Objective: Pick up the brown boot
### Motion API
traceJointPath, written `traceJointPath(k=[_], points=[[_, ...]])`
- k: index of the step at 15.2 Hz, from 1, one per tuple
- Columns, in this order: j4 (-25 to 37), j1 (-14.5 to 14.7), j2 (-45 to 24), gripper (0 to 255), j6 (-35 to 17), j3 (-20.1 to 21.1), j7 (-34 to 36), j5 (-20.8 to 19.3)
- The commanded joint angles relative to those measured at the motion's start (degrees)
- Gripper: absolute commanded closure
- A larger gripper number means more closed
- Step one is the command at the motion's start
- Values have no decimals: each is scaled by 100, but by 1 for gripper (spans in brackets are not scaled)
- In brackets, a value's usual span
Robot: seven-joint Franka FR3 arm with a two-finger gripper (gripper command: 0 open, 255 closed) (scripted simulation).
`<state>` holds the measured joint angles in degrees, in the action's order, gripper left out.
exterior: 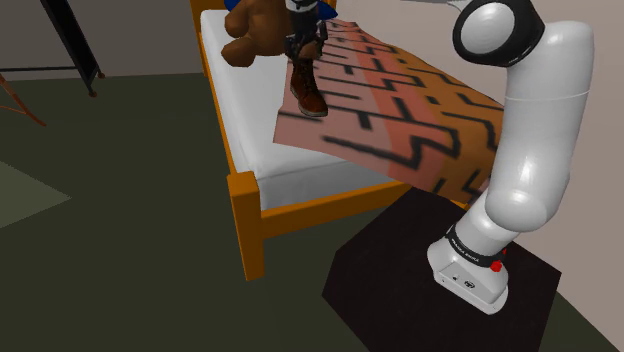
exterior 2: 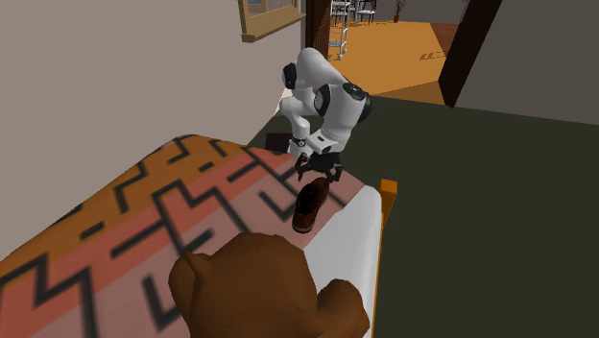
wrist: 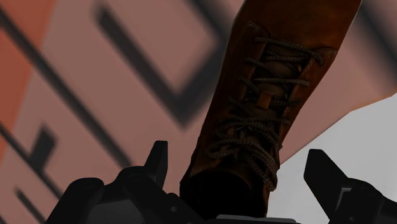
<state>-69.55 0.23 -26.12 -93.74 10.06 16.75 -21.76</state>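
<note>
A brown lace-up boot (exterior: 309,92) stands on the patterned orange blanket (exterior: 400,110) near the blanket's edge on the bed; it also shows in the second exterior view (exterior 2: 307,207). My black gripper (exterior: 303,48) hangs directly over the boot's top (exterior 2: 320,174). In the wrist view the gripper (wrist: 236,156) is open: the two fingers stand wide apart on either side of the boot's shaft (wrist: 273,95), and neither finger touches it. The boot's sole is hidden below the shaft.
A brown teddy bear (exterior: 255,30) sits on the white mattress (exterior: 240,95) just beyond the boot, large in the foreground of the second exterior view (exterior 2: 259,288). The orange wooden bed frame (exterior: 246,220) borders the dark floor. My stand (exterior: 440,290) is beside the bed.
</note>
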Motion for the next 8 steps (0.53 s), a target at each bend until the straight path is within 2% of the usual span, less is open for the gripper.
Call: traceJointPath(k=[1,5,6,8], points=[[-148,-13,5,0,-141,-1,42,-6],[-379,-34,28,0,-340,-2,100,-11],[-375,-38,37,255,-329,-3,92,-9],[-385,-40,42,255,-334,-3,92,-8]])
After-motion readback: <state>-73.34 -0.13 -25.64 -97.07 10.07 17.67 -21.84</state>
